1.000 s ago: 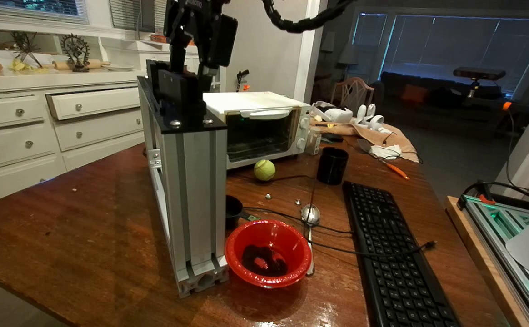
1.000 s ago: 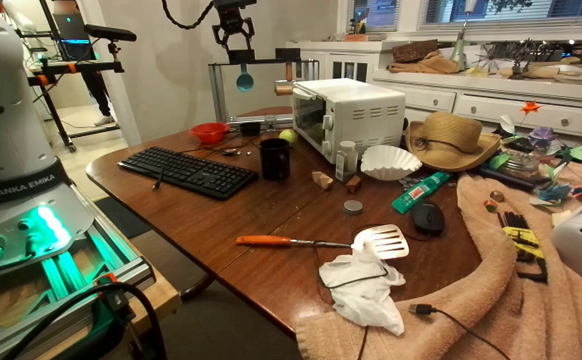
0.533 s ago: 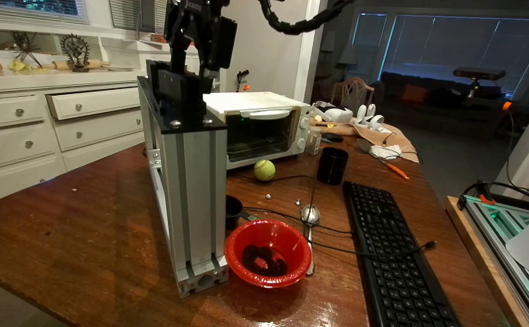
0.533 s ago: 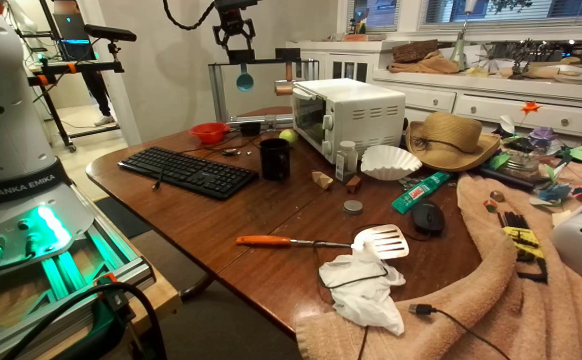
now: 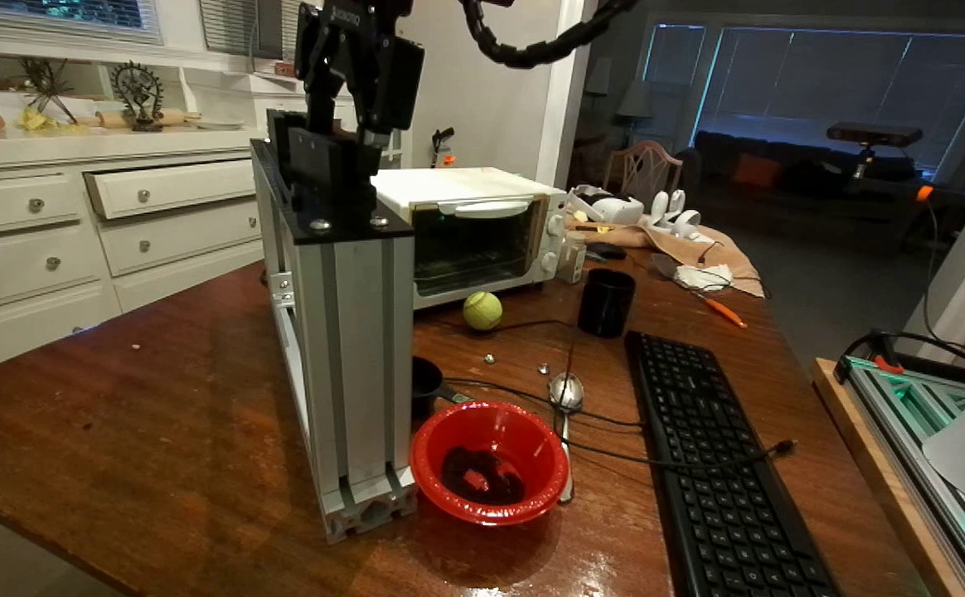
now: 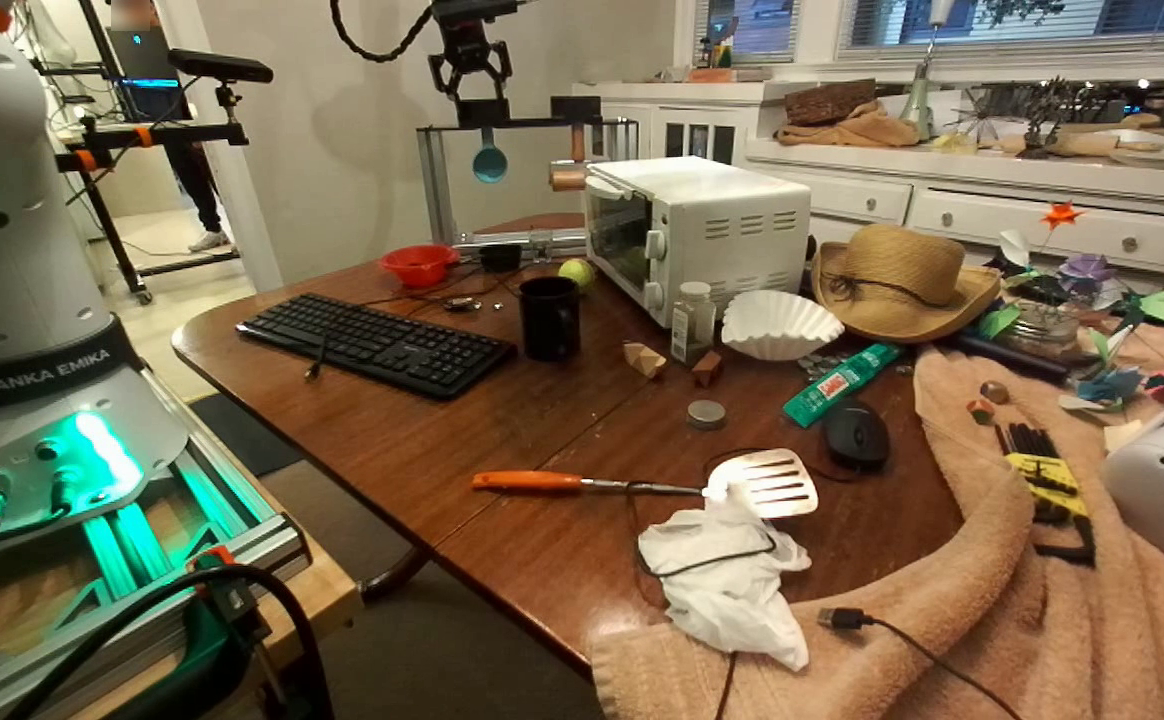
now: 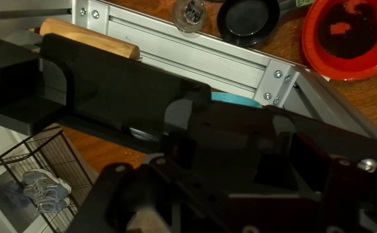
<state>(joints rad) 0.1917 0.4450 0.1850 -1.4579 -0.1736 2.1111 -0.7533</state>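
My gripper (image 6: 480, 94) is over the metal rack (image 5: 358, 348), its fingers spread on either side of a black block (image 6: 483, 111) on the top plate. In the other picture from outside, the gripper (image 5: 348, 137) reaches down to the same block (image 5: 325, 170). A blue scoop (image 6: 489, 164) hangs below it. Only the rim of the scoop (image 7: 235, 98) shows in the wrist view, where dark parts fill the middle and contact of the pads is hard to see. Beside it hangs a wooden mallet (image 6: 569, 178). The jaws look open around the block.
A red bowl (image 5: 549, 456) with dark contents stands against the rack's foot, near a black cup (image 5: 424, 385). A white toaster oven (image 6: 702, 190) is close by. A tennis ball (image 5: 482, 311), black mug (image 5: 606, 303), spoon (image 5: 566, 391) and keyboard (image 5: 723, 464) lie farther out.
My gripper has shifted slightly downward and across, relative to the black block. The block, the blue scoop and everything on the table have stayed put.
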